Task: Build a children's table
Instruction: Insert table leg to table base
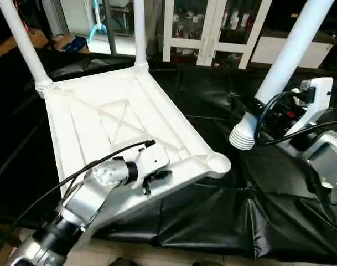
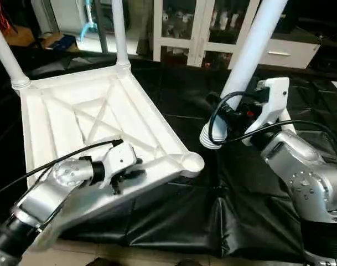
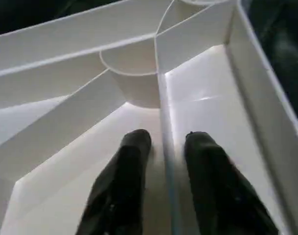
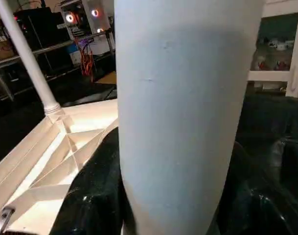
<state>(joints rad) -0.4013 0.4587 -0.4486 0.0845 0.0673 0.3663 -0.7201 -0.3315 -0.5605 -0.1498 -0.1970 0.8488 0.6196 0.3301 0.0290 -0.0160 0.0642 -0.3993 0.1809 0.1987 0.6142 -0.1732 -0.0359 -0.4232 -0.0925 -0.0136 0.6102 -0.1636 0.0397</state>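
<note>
The left gripper (image 3: pixel 161 147) pinches a rib of the upturned table top (image 1: pixel 96 127), steadying it. The right gripper (image 2: pixel 234 119), apparently clamped on a loose leg (image 1: pixel 284 66), aims its ribbed end towards the empty near-right socket (image 1: pixel 218 162). Two legs stand at the far corners. Black sheeting (image 1: pixel 223 221) covers the floor; a glass-door cabinet (image 1: pixel 212 27) stands beyond.
</note>
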